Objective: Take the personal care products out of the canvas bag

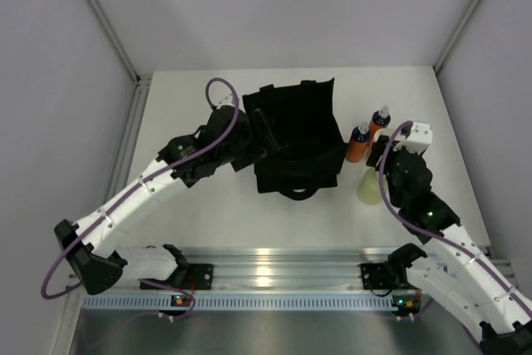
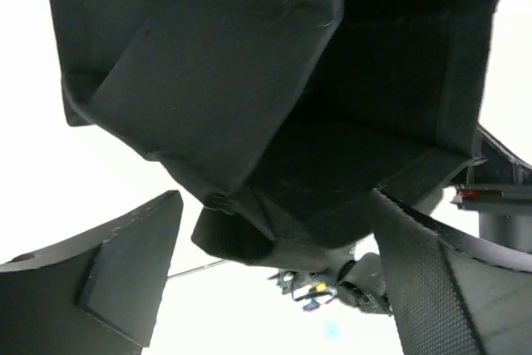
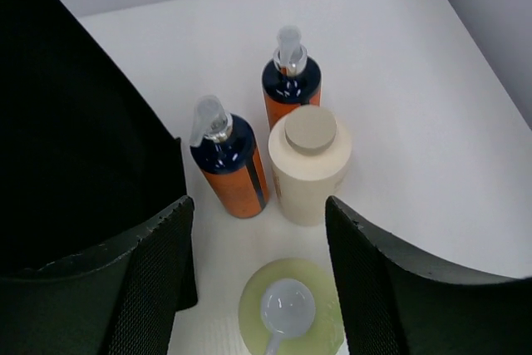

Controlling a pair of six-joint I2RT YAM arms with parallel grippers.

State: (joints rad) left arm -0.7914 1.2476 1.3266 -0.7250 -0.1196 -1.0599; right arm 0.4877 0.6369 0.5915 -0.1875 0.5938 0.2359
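- On the table (image 1: 208, 205) right of the canvas bag (image 1: 295, 143), four bottles stand upright: the near orange bottle (image 3: 233, 168), the far orange bottle (image 3: 291, 81), the cream cylinder (image 3: 309, 164) and the yellow-green bottle (image 3: 291, 309).
- The right gripper (image 3: 256, 205) hangs above the yellow-green bottle, jaws spread and pinching nothing.
- The left gripper (image 2: 274, 201) is at the bag's left wall, jaws wide, with fabric between them but not clamped.
- The unloading looks finished; next, both arms should lift clear without knocking a bottle.
- The bag's inside is too dark to check, and the overhead view hides the cream cylinder behind the right arm.
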